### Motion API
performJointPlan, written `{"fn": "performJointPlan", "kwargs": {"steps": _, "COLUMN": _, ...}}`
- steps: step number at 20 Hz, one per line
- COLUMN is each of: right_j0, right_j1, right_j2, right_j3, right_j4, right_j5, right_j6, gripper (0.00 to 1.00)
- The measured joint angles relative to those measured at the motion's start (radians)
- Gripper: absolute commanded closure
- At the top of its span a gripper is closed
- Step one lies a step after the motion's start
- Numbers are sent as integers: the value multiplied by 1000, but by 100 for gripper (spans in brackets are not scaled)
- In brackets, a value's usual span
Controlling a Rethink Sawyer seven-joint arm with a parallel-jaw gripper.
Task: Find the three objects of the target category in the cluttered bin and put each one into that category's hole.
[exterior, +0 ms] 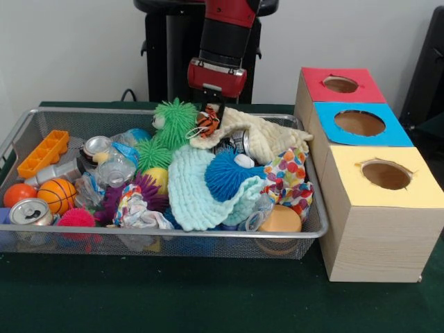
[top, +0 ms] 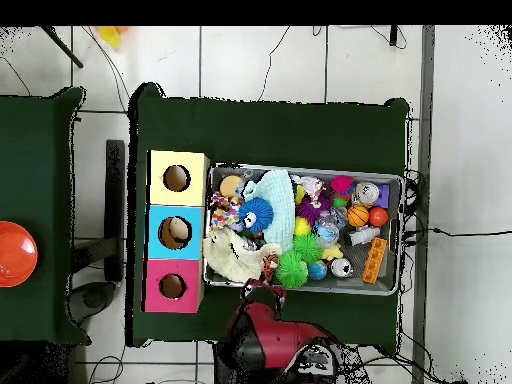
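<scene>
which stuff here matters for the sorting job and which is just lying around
Job: gripper, wire bin, its clutter such as the blue spiky ball, red box, blue box, yellow box.
Lying about: orange bowl on the side table.

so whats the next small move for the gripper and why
Probably getting a sure grip, then a short lift straight up. The gripper sits at the bin's far rim, right over a small orange striped toy, but whether it has hold of it is not clear. A sure grip and then raising a little would show whether the toy comes free of the cream cloth beside it before heading for the boxes.
</scene>
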Motion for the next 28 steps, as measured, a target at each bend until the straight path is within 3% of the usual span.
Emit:
{"fn": "performJointPlan", "kwargs": {"steps": 14, "right_j0": 22, "right_j1": -12, "right_j2": 0, "right_j3": 15, "right_j4": 13, "right_j5": -24, "right_j6": 0, "gripper": 100}}
{"fn": "performJointPlan", "kwargs": {"steps": 28, "right_j0": 134, "right_j1": -108, "right_j2": -1, "right_j3": 72, "right_j4": 134, "right_j5": -18, "right_j6": 0, "gripper": 100}}
